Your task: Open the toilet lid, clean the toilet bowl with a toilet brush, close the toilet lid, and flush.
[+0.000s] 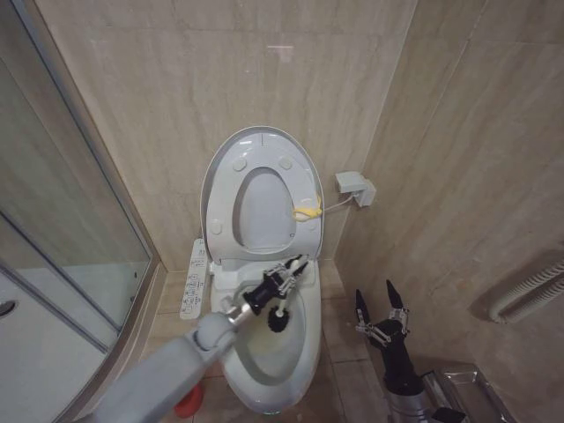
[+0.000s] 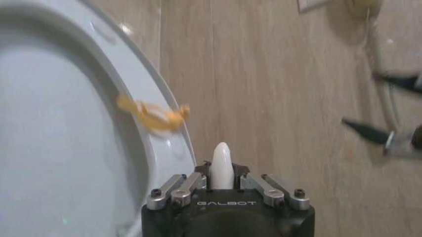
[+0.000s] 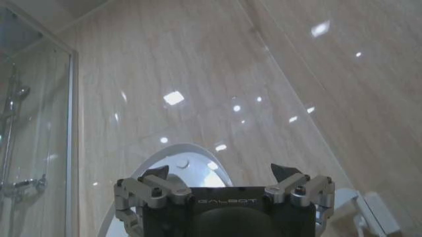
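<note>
The toilet lid stands raised against the back wall, a yellow loop hanging at its right edge. Below it the white toilet bowl is uncovered, with the button panel along its left side. My left gripper is shut on the toilet brush, whose dark head hangs in the rear of the bowl. In the left wrist view the pale handle end pokes out between the fingers, beside the lid. My right gripper stands open, pointing up, to the right of the bowl.
A red holder cup sits on the floor left of the bowl. The glass shower enclosure closes off the left side. A white wall box hangs right of the lid, and a ribbed hose runs along the right wall.
</note>
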Robot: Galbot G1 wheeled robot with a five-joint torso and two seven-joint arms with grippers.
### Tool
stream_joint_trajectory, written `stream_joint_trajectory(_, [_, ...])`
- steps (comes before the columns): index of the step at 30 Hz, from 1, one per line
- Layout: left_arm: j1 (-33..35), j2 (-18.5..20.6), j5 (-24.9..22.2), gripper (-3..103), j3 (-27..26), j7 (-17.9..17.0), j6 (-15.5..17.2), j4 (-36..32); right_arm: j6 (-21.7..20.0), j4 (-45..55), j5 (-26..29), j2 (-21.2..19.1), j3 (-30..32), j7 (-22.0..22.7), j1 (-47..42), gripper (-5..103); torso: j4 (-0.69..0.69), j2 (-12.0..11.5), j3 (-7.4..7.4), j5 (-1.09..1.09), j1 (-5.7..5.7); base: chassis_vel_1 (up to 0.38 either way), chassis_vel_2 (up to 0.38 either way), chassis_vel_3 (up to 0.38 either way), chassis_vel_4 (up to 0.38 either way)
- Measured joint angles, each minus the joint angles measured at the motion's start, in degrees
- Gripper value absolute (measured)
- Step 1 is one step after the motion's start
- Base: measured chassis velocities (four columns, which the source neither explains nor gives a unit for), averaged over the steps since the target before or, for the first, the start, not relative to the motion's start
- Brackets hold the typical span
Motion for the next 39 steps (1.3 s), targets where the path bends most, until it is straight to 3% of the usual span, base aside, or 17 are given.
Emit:
stream_joint_trajectory(2, [2.32, 3.86, -1.46, 22, -2.93, -0.74, 0.91, -4.94, 0.03, -0.80, -0.44, -0.05, -0.40, 0.03, 0.14, 100, 0.00, 0.00, 0.00, 0.01, 0.00, 0.000, 0.000, 0.000, 0.000])
stream_joint_trajectory(3, [2.32, 3.86, -1.46, 22, -2.93, -0.74, 0.91, -4.94, 0.03, -0.80, -0.44, -0.05, -0.40, 0.03, 0.14, 100, 0.00, 0.00, 0.00, 0.01, 0.00, 0.000, 0.000, 0.000, 0.000])
stream_joint_trajectory(6, [9.22, 9.46, -3.89, 22, -11.32, -1.83, 2.47, -14.54, 0.41, -1.23, -1.20, 0.17, -0.94, 0.12, -0.38, 100, -0.02, 0.00, 0.00, 0.01, 0.00, 0.000, 0.000, 0.000, 0.000])
stream_joint_trajectory(7, [9.22, 9.46, -3.89, 22, -11.32, -1.83, 2.47, -14.54, 0.41, -1.23, -1.20, 0.17, -0.94, 0.12, -0.38, 100, -0.02, 0.00, 0.00, 0.01, 0.00, 0.000, 0.000, 0.000, 0.000])
stream_joint_trajectory(10, [21.37, 15.85, -6.93, 22, -22.45, -2.46, 3.24, -25.68, 1.48, -0.79, -2.20, 0.89, -1.49, 0.00, -2.07, 100, 0.01, 0.01, -0.01, 0.00, -0.02, 0.000, 0.000, 0.000, 0.000])
stream_joint_trajectory(12, [23.48, 17.02, -8.64, 22, -24.40, -2.86, 3.37, -27.44, 1.52, -1.44, -2.68, 1.01, -1.56, 0.06, -1.43, 100, 0.05, 0.01, -0.01, 0.01, -0.02, 0.000, 0.000, 0.000, 0.000])
stream_joint_trajectory(14, [27.36, 18.38, -11.22, 22, -28.09, -4.20, 3.78, -31.21, 1.65, -2.43, -3.35, 1.49, -1.53, 0.18, -1.15, 100, 0.00, 0.01, -0.01, 0.01, -0.01, 0.000, 0.000, 0.000, 0.000])
stream_joint_trajectory(19, [31.04, 18.25, -11.00, 22, -30.57, -7.31, 4.79, -35.04, 1.68, -3.61, -3.84, 1.66, -1.52, 0.54, -0.76, 100, -0.03, 0.01, 0.00, 0.01, 0.00, 0.000, 0.000, 0.000, 0.000])
stream_joint_trajectory(22, [33.97, 18.20, -7.77, 22, -31.95, -10.35, 4.87, -36.22, 1.65, -3.89, -4.00, 1.29, -1.60, 0.76, -0.50, 100, -0.03, 0.00, 0.00, 0.03, 0.00, 0.000, 0.000, 0.000, 0.000])
stream_joint_trajectory(24, [39.04, 18.61, -3.50, 22, -35.67, -14.20, 4.99, -37.51, 1.62, -4.23, -4.01, 0.62, -2.15, 1.10, 0.08, 100, -0.02, 0.00, 0.00, 0.02, -0.01, 0.000, 0.000, 0.000, 0.000])
stream_joint_trajectory(27, [42.98, 18.44, -1.48, 22, -39.27, -15.90, 5.52, -38.32, 1.61, -4.57, -4.06, 0.17, -2.62, 1.25, 0.68, 100, 0.00, 0.00, 0.00, 0.04, 0.00, 0.000, 0.000, 0.000, 0.000])
stream_joint_trajectory(29, [48.79, 16.20, 0.30, 22, -44.77, -17.23, 6.89, -40.28, 1.61, -4.86, -3.63, -0.55, -3.32, 1.53, 2.02, 100, 0.00, 0.00, 0.00, 0.03, 0.00, 0.000, 0.000, 0.000, 0.000])
stream_joint_trajectory(31, [50.71, 15.17, 0.67, 22, -46.47, -17.37, 7.32, -40.95, 1.61, -4.95, -3.39, -0.86, -3.52, 1.63, 2.45, 100, 0.00, 0.00, 0.00, 0.04, 0.00, 0.000, 0.000, 0.000, 0.000])
stream_joint_trajectory(34, [57.57, 9.64, 2.70, 22, -52.62, -17.43, 8.55, -42.91, 1.54, -5.24, -2.80, -2.08, -4.36, 1.87, 4.07, 100, 0.01, 0.00, 0.00, 0.03, 0.00, 0.000, 0.000, 0.000, 0.000])
stream_joint_trajectory(39, [62.27, 3.96, 5.70, 22, -58.10, -17.56, 9.03, -44.34, 1.60, -5.85, -2.74, -3.18, -5.05, 1.92, 5.23, 100, 0.00, 0.00, -0.01, 0.03, -0.01, 0.000, 0.000, 0.000, 0.000])
